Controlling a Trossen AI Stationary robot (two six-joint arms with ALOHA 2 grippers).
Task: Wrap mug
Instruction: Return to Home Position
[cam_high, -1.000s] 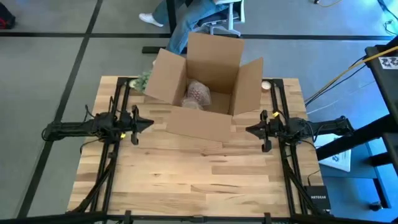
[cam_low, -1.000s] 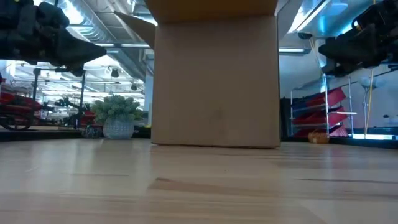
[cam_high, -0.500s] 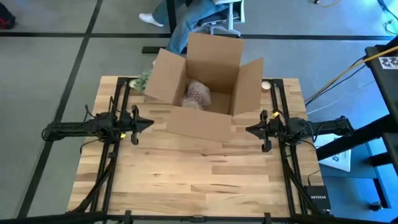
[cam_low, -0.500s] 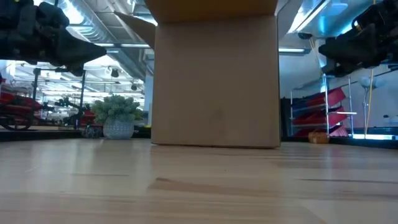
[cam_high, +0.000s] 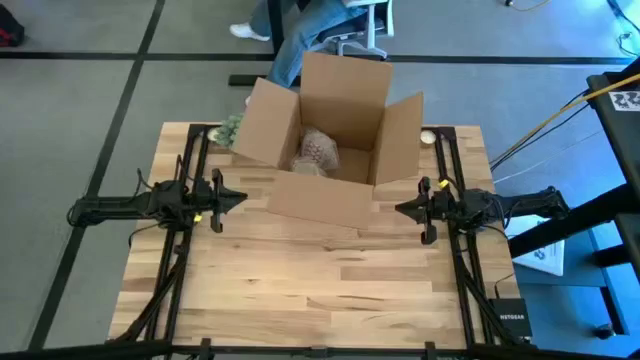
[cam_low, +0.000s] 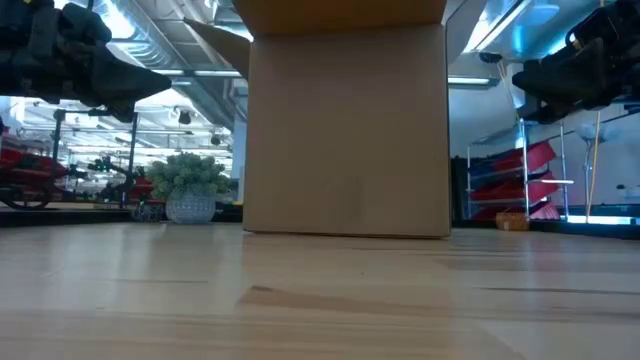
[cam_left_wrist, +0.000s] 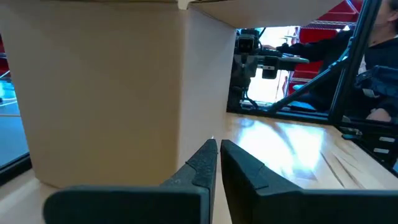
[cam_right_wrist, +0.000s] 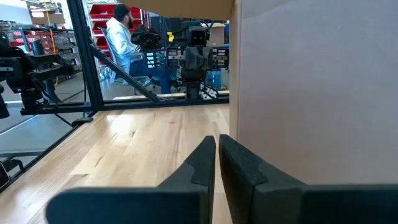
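Between the two pairs of dark fingertips stands an open cardboard box (cam_high: 330, 195), its four flaps spread upward. Inside it, past both sets of fingertips, lies the wrapped mug (cam_high: 320, 150), a rounded bundle showing reddish brown through cloudy bubble wrap. The left gripper (cam_high: 241, 197) hovers just beside one side of the box, fingers pressed together and holding nothing. The right gripper (cam_high: 399, 208) hovers just beside the opposite side, fingers likewise closed and empty. Both point inward over the wooden table (cam_high: 300, 290).

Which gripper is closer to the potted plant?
Left. The left gripper is beside the box, on the same side as the potted plant; the right gripper is across the box.
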